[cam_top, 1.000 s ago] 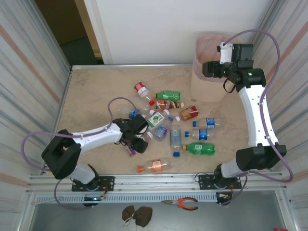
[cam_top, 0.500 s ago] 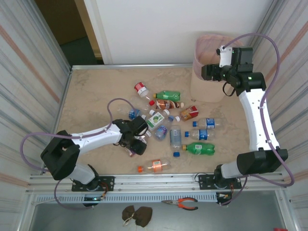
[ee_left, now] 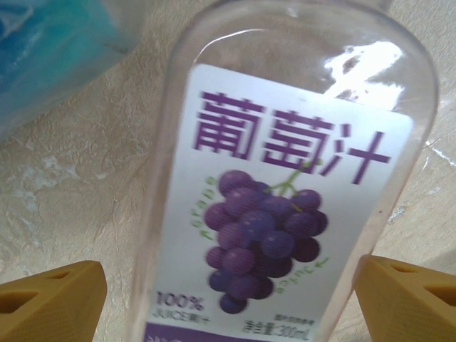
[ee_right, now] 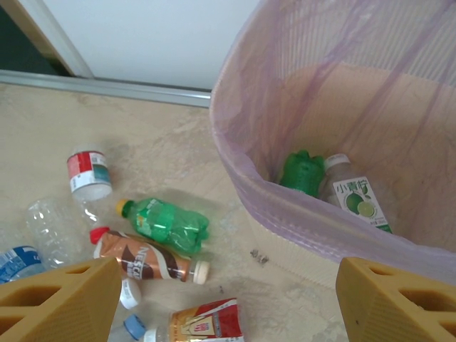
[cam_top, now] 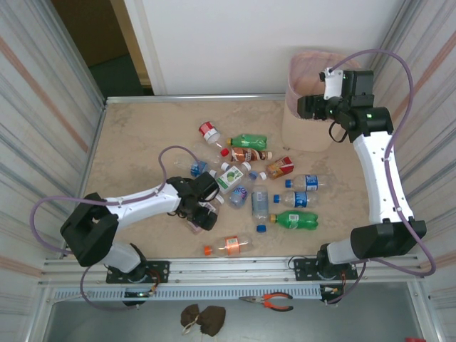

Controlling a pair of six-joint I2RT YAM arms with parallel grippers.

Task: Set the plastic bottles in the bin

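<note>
The left hand [ee_left: 228,303] is low over the beige marbled desk [cam_top: 139,146]. Its yellow fingertips [ee_left: 50,299] are spread wide on either side of a clear plastic bottle with a purple grape label [ee_left: 285,185]. That bottle lies on the desk between them. A strip of desk shows between it and one tip; at the other tip I cannot tell whether they touch.

The right hand [ee_right: 228,299] hangs over the near rim of the tall pale pink mesh-sided bin [cam_top: 299,132], which stands at the desk's far right corner. Its fingertips are wide apart with nothing between them.

Inside the bin lie a green plastic bottle [ee_right: 303,173] and a clear bottle with a lime label [ee_right: 356,201]. Other bottles lie scattered mid-desk, among them a green one [ee_right: 167,224] beside a brown-labelled one [ee_right: 142,260], and an orange-labelled one [cam_top: 229,246] nearest the arms' bases.
</note>
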